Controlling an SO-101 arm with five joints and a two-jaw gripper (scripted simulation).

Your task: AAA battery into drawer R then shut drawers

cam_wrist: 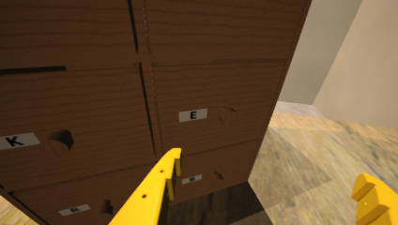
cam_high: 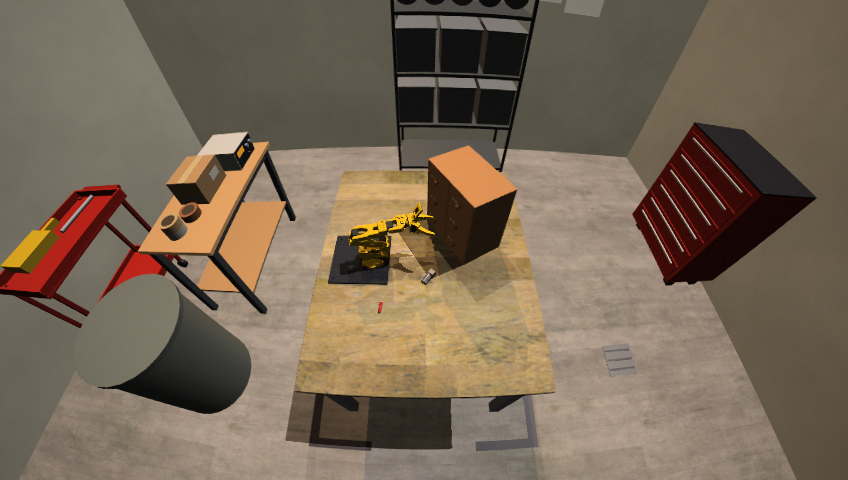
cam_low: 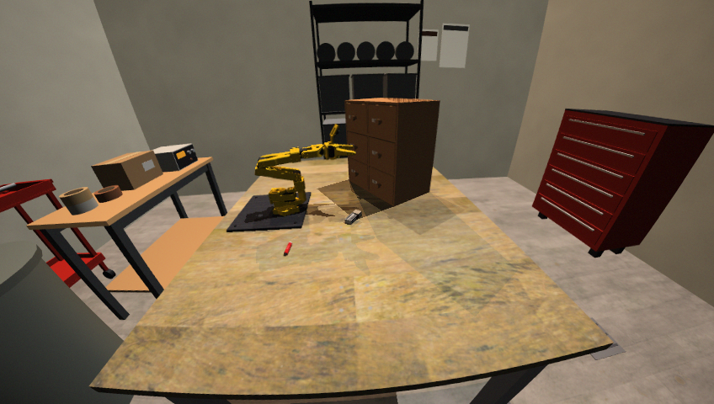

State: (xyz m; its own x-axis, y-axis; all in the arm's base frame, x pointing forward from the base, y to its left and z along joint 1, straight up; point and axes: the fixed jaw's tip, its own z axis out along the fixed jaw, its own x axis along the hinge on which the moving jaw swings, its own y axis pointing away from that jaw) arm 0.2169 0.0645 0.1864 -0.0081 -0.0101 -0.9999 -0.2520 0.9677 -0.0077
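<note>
The brown wooden chest [cam_high: 470,202] stands upright at the back of the table, all drawers shut. In the wrist view its fronts carry labels K [cam_wrist: 18,141], E [cam_wrist: 192,114] and, in the bottom row at the left, R [cam_wrist: 74,209]. My gripper [cam_high: 419,221] hovers close in front of the chest's middle row, half open with nothing between the jaws. A small red cylinder [cam_high: 379,306], which looks like the AAA battery, lies on the table in front of my base; it also shows in the exterior view [cam_low: 287,247].
A small grey and black block [cam_high: 427,276] lies on the table between my base plate [cam_high: 360,267] and the chest's near corner. A side table, a red cart, a shelf and a red tool cabinet stand off the table.
</note>
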